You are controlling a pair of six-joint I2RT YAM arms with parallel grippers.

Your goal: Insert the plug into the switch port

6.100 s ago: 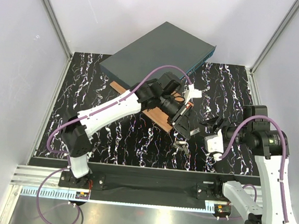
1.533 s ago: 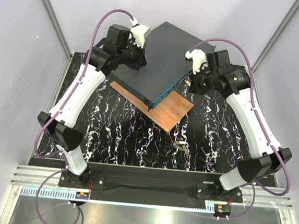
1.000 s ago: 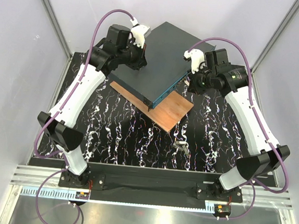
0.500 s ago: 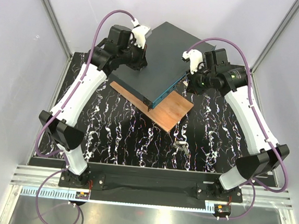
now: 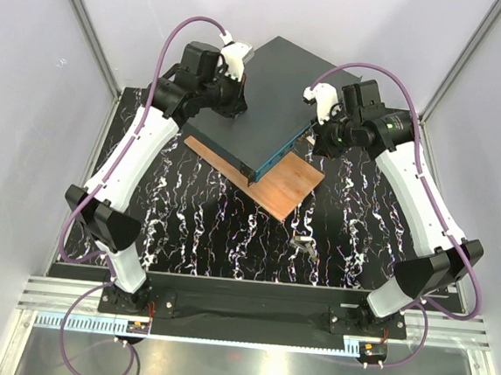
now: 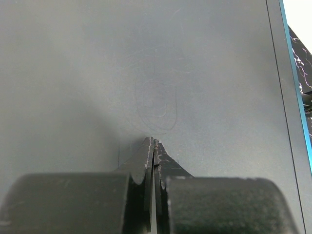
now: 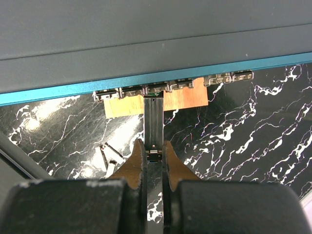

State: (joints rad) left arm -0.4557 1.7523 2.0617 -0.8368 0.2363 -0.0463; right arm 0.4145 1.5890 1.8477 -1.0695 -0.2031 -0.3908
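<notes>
At worktop (image 5: 194, 226) back, switch (image 5: 267, 101) — near corner on board (image 5: 281, 186). At its front ports (image 7: 175, 86), plug (image 7: 152, 119) tip.

Left arm (image 5: 139, 156): stretched forward from its base and angled inward, wrist at the far end. Its left gripper (image 6: 152, 142) points away from the base, both fingers pressed flat together with nothing between them. Right arm (image 5: 417, 189): a mirrored reach, wrist turned in toward the left arm, right gripper (image 7: 152, 146) with fingers nearly together, clamped on the plug (image 7: 152, 119).
</notes>
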